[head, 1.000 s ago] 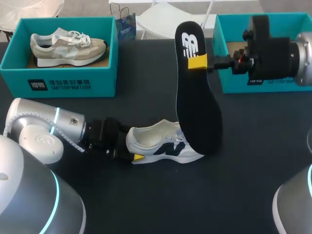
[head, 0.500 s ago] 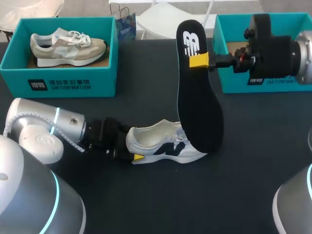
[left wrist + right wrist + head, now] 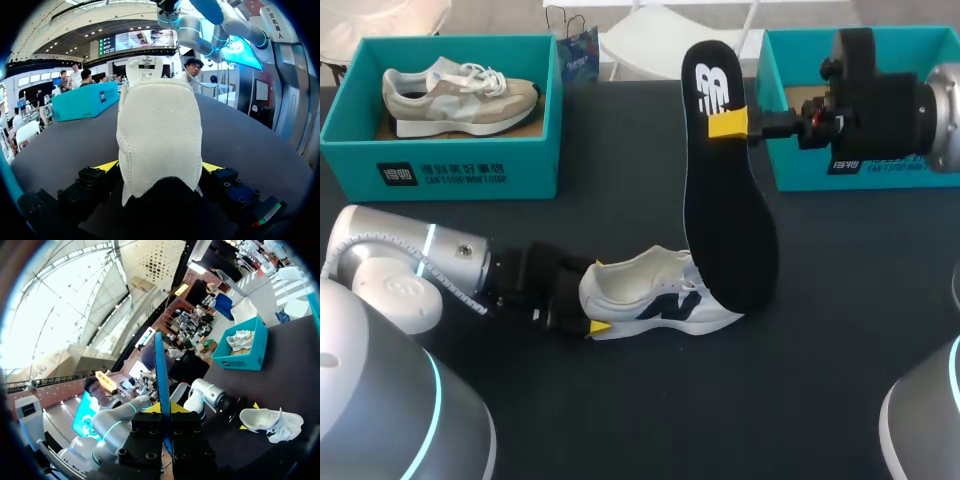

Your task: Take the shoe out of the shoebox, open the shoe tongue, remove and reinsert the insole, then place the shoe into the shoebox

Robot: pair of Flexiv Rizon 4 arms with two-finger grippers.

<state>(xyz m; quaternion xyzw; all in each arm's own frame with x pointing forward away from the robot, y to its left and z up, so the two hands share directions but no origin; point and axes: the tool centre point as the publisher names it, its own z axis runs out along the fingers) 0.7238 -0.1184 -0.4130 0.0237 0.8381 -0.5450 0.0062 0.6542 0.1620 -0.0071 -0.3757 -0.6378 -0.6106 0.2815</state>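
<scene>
A white shoe (image 3: 660, 300) with dark side markings lies on the black table, toe toward my right. My left gripper (image 3: 590, 300) is at its heel, open, one yellow tip on each side of the suede heel (image 3: 160, 125). The black insole (image 3: 725, 210) stands nearly upright, its lower end in the air well above the shoe. My right gripper (image 3: 727, 125) is shut on the insole's upper part. In the right wrist view the insole (image 3: 161, 375) shows edge-on between the fingers of the right gripper (image 3: 165, 410), with the shoe (image 3: 272, 422) and left gripper (image 3: 249, 416) below.
A teal shoebox (image 3: 440, 170) at the back left holds a beige shoe (image 3: 460, 95). A second teal shoebox (image 3: 790, 150) stands at the back right, partly hidden behind my right arm. Bare black table lies in front of the white shoe.
My left gripper's fingers have spread a little wider around the heel, and the left arm has shifted slightly. The right arm and insole moved a touch to the right, then held still.
</scene>
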